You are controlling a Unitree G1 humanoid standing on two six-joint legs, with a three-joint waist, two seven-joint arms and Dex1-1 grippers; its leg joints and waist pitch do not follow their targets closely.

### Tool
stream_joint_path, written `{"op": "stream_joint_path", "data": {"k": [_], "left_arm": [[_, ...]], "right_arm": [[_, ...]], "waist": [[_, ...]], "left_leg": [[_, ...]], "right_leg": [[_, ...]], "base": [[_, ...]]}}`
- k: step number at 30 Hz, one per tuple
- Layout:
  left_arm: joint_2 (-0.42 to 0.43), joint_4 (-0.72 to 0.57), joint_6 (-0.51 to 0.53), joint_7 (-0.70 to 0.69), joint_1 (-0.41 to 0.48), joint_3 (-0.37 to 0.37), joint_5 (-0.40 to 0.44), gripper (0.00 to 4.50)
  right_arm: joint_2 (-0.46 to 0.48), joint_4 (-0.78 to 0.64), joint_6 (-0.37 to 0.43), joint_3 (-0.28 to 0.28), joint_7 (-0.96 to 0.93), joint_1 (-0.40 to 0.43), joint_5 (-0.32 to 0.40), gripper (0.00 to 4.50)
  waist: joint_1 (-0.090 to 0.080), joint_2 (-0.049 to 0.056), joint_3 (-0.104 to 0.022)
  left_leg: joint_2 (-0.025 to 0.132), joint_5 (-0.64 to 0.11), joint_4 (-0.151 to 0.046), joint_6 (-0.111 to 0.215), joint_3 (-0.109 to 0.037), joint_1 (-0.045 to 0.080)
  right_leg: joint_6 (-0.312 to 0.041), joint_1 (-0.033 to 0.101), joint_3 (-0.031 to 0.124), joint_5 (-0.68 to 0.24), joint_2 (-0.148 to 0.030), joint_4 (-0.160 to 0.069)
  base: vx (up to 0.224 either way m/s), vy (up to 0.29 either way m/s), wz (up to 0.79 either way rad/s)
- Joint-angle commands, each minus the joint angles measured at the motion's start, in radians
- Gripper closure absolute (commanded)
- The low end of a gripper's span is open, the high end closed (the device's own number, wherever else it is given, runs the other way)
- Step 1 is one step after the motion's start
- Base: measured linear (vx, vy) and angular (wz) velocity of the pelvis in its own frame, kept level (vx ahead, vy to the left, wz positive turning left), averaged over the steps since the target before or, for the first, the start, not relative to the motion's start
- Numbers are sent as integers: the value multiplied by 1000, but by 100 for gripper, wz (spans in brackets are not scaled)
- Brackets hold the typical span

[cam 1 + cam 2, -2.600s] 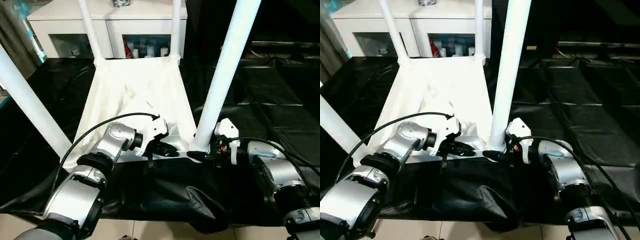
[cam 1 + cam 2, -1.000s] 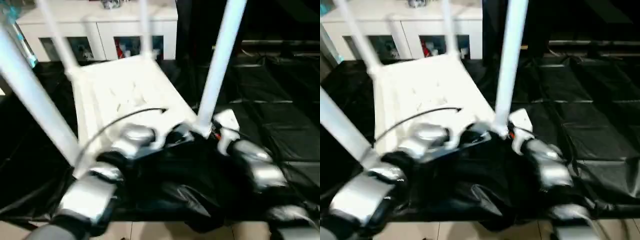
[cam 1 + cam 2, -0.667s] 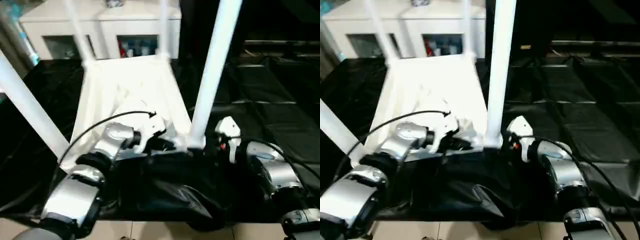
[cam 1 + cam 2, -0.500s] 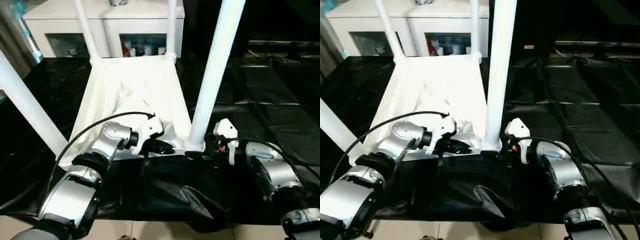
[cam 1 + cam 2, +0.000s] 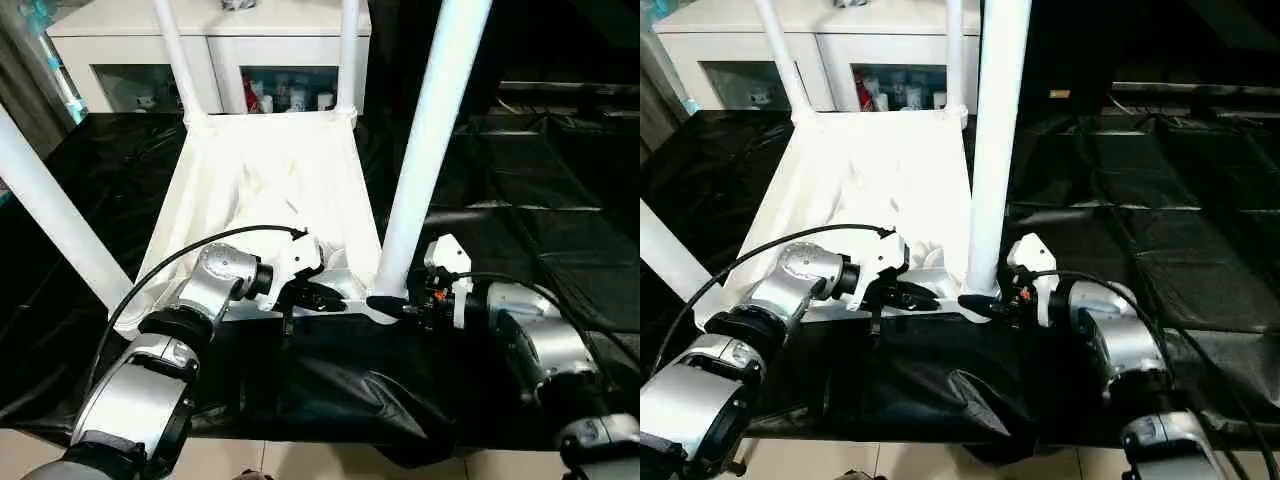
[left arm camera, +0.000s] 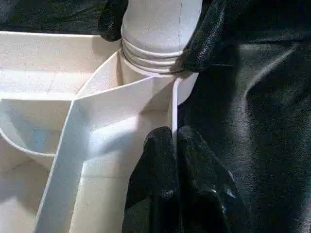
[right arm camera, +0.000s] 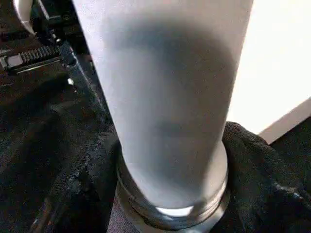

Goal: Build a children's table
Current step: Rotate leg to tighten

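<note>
Plainly, line by line:
Table: the children's table [image 5: 270, 190] is all white plastic, lying upside down on a black sheet [image 5: 520, 170], ribbed underside up, four round legs rising from its corner sockets.
Nearest leg: the near right leg [image 5: 425, 140] stands upright in its ringed corner socket [image 6: 155, 53].
Left gripper: the left gripper [image 6: 176, 160] is pinched closed on the thin near rim [image 6: 174, 104] of the tabletop, just beside that socket.
Right gripper: the right gripper [image 5: 392, 303] has one black finger on each side of the leg's base, at the socket; whether it clamps, cannot tell.
Behind: a white cabinet [image 5: 200, 50] stands past the table's far edge.
</note>
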Motion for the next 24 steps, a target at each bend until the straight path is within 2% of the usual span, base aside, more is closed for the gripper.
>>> {"op": "stream_joint_path", "data": {"k": [1, 2, 3, 6, 7, 9, 10, 12, 14, 15, 16, 17, 18, 21, 24], "left_arm": [[-34, 11, 13, 88, -1, 16, -19, 450], [-60, 21, 27, 168, -11, 25, -13, 450], [-70, 25, 33, 197, -16, 27, -10, 450], [-117, 53, 65, 336, -42, 34, 7, 450], [-136, 67, 84, 397, -54, 40, 10, 450], [-183, 99, 129, 538, -84, 59, 11, 450], [-188, 102, 132, 554, -88, 60, 12, 450], [-212, 115, 137, 613, -101, 57, 20, 450], [-225, 117, 133, 632, -104, 51, 24, 450], [-233, 122, 129, 646, -107, 49, 29, 450], [-241, 125, 125, 650, -108, 49, 31, 450], [-248, 129, 121, 650, -110, 48, 32, 450], [-248, 129, 121, 650, -110, 48, 32, 450], [-231, 121, 100, 583, -97, 39, 29, 450], [-202, 112, 88, 526, -88, 35, 25, 450]], "right_arm": [[28, 0, 21, 27, -32, 18, -9, 176], [58, 14, 20, 27, -111, 28, -34, 176], [70, 21, 19, 27, -141, 31, -43, 177], [136, 71, 29, 8, -326, 20, -83, 177], [162, 102, 32, -5, -418, 6, -102, 178], [221, 182, 44, -41, -640, -38, -130, 178], [228, 191, 47, -46, -663, -44, -130, 178], [266, 229, 56, -65, -756, -76, -132, 178], [282, 240, 42, -56, -771, -91, -143, 178], [294, 248, 29, -50, -779, -100, -155, 178], [297, 255, 9, -36, -779, -108, -172, 143], [294, 267, -20, -19, -779, -117, -194, 143], [294, 267, -20, -19, -779, -117, -194, 108], [257, 248, -95, -26, -676, -114, -158, 98], [216, 207, -119, -29, -562, -103, -123, 76]], "waist": [[2, -18, -57], [0, -17, -56], [-4, -18, -51], [-17, -17, -47], [-20, -18, -47], [-41, -13, -45], [-45, -13, -45], [-49, -13, -46], [-53, -12, -47], [-54, -13, -49], [-54, -13, -49], [-55, -13, -50], [-55, -14, -50], [-53, -14, -52], [-50, -13, -55]], "left_leg": [[42, -230, -62, 84, -12, 20], [41, -252, -64, 71, -14, 21], [40, -285, -68, 54, -14, 24], [34, -357, -73, 9, -21, 30], [33, -364, -75, 3, -25, 28], [29, -420, -76, -19, -28, 34], [25, -432, -77, -19, -33, 31], [24, -437, -77, -11, -33, 32], [24, -443, -76, -5, -33, 32], [23, -430, -74, 9, -30, 31], [24, -424, -75, 13, -30, 29], [24, -416, -75, 19, -29, 26], [24, -410, -74, 23, -28, 25], [26, -399, -74, 37, -27, 23], [28, -362, -71, 60, -24, 19]], "right_leg": [[-265, 41, 23, -191, -48, -59], [-258, 41, 23, -227, -49, -62], [-245, 37, 24, -281, -49, -68], [-197, 28, 26, -416, -50, -83], [-187, 32, 24, -437, -52, -84], [-164, 20, 23, -498, -47, -92], [-143, 26, 19, -535, -50, -97], [-127, 21, 20, -540, -48, -104], [-128, 19, 20, -528, -47, -105], [-136, 19, 22, -498, -46, -105], [-140, 21, 22, -484, -46, -104], [-146, 23, 21, -462, -45, -101], [-154, 24, 22, -443, -45, -99], [-170, 29, 22, -404, -46, -94], [-194, 33, 24, -334, -47, -88]], "base": [[0, 0, 0], [0, 0, 0], [0, 0, 0], [0, 0, 0], [0, 0, 0], [0, 0, 0], [0, 0, 0], [0, 0, 0], [0, 0, 0], [0, 0, 0], [0, 0, 0], [0, 0, 0], [0, 0, 0], [0, 0, 0], [0, 0, 0]]}}
